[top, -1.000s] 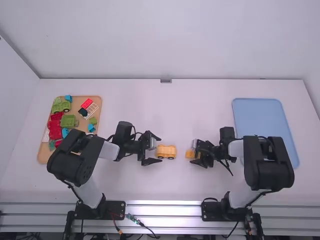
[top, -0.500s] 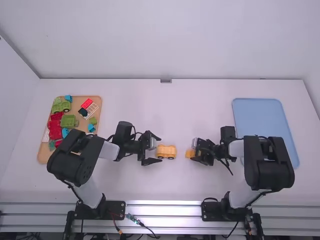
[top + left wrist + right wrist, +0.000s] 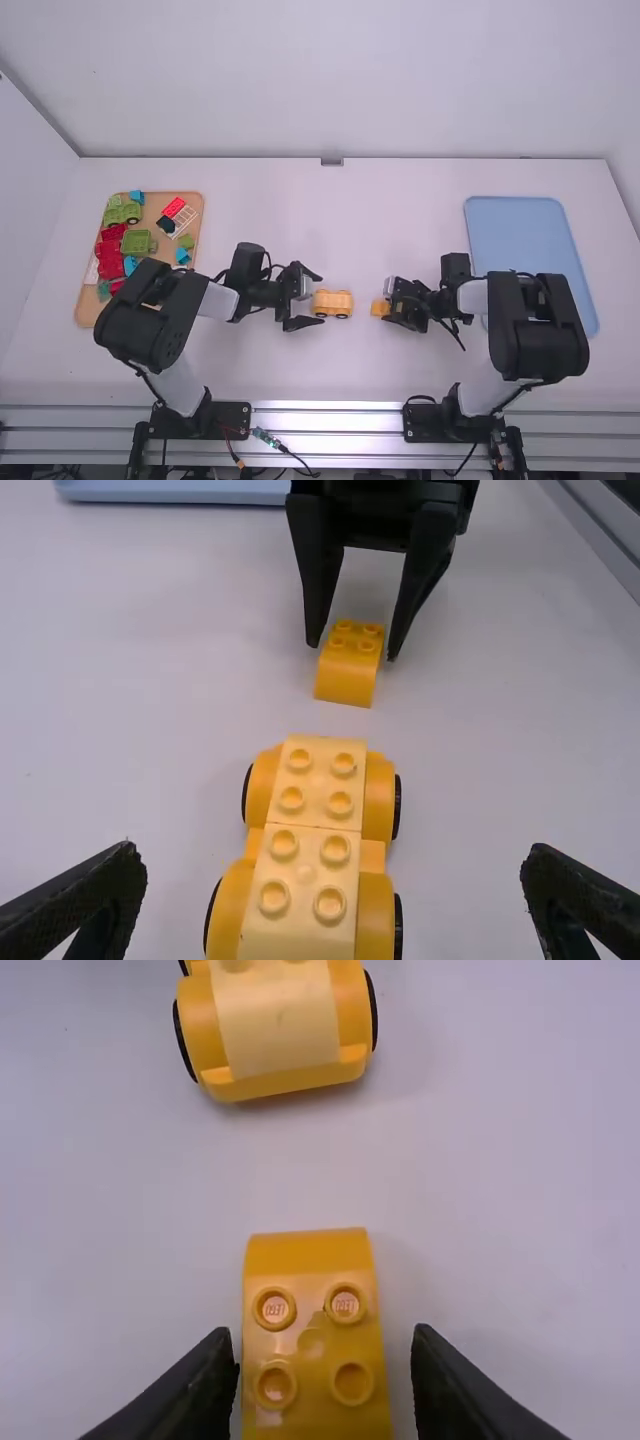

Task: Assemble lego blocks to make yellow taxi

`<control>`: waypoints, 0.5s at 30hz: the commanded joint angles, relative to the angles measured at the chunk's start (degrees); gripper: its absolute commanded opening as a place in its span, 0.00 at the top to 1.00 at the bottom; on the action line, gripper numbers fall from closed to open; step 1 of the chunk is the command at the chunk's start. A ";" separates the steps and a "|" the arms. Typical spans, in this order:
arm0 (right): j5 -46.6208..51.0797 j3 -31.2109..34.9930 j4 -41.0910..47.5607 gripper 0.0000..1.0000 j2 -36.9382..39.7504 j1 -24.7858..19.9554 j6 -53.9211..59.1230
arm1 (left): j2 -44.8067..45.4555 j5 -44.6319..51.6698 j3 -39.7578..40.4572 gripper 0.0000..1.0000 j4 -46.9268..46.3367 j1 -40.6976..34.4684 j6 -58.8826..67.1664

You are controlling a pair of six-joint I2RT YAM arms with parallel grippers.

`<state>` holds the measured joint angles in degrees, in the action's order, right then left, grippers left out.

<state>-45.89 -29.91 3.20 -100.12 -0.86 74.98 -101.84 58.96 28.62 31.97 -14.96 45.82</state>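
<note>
In the high view my left gripper [image 3: 309, 298] stands open at the left end of the wheeled yellow car [image 3: 334, 303]. The left wrist view has the car [image 3: 316, 830], pale studs on top and dark wheels at its sides, between the wide-apart fingers of my left gripper [image 3: 335, 865]. Farther right, my right gripper [image 3: 391, 308] is low over a small orange block [image 3: 380, 308]. In the right wrist view that studded block [image 3: 312, 1335], its far end sloped, lies between the fingers of my right gripper [image 3: 325, 1340], with gaps on both sides. Car and block are apart.
A tan tray [image 3: 163, 205] of red, green and blue blocks lies at the far left, partly under the left arm. On the right, a blue tray [image 3: 515, 235] reaches behind the right arm. White table surface [image 3: 330, 220] stretches beyond both grippers.
My right gripper has shifted very slightly, uncovering a little more of the orange block. The left arm and the car have kept still.
</note>
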 commanded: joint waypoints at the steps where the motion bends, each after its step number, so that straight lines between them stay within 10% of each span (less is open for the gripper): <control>1: 0.11 0.31 0.26 0.57 -0.66 0.15 -0.22 | -0.37 1.58 0.72 0.01 -0.12 -0.30 -0.45; 15: -1.20 -2.60 3.48 0.76 0.32 0.28 -2.67 | -0.39 -1.70 0.72 0.01 -1.97 -0.30 1.89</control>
<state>-45.19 -30.87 5.87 -100.12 -0.86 72.44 -101.84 57.98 28.62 30.46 -14.96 46.28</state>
